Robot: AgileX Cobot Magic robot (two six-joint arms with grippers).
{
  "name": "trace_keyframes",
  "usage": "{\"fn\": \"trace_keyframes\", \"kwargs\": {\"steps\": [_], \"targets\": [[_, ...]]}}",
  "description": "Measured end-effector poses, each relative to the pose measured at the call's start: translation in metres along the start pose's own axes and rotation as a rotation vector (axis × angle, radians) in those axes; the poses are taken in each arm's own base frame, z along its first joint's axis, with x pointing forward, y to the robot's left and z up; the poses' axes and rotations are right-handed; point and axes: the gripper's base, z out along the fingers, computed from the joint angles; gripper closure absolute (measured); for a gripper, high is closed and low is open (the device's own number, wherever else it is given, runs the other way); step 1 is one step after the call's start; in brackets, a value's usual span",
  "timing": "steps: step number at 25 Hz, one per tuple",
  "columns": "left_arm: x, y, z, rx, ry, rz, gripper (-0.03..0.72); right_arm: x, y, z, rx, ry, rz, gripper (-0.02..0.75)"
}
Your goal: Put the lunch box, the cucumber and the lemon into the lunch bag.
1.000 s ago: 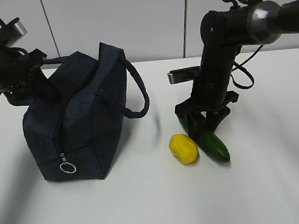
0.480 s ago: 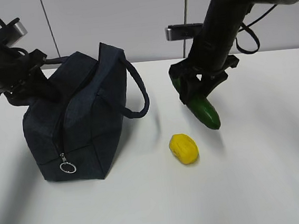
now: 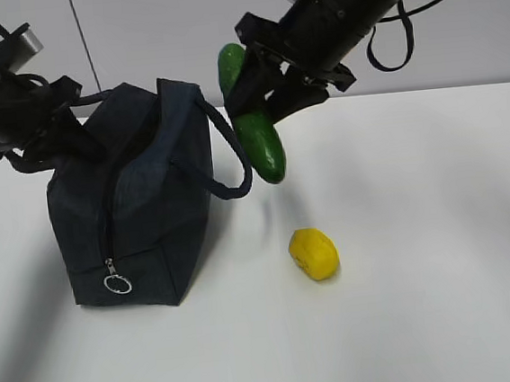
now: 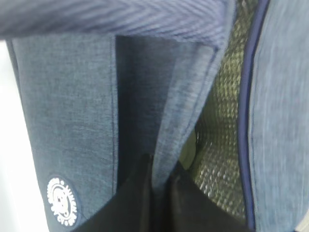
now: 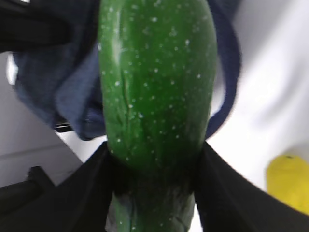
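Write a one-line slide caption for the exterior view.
Right gripper carries the cucumber toward the bag; lemon waits on the table.

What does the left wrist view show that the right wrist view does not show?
Only the left wrist view: the silvery lining inside the open lunch bag, a round logo patch, and the left tool pinching the fabric edge.

Only the right wrist view: the cucumber held in the right tool, the lemon on the white table.

Both: the navy bag.
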Motion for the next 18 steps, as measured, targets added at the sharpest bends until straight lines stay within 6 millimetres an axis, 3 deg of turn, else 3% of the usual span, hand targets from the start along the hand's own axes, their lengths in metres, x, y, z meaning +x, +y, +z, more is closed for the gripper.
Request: {"fn": "trace_keyframes", "kwargs": {"steps": [12,18], "targets": [[-0.007,-0.002,0.000,0.026,-0.077,-0.039,0.680,-0.023,0.020,-0.004,-0.224,-0.251,0.052,0.363],[-0.010,-0.006,-0.001,0.071,-0.109,-0.046,0.680,-0.034,0.021,-0.003,-0.309,-0.356,0.137,0.363]]}}
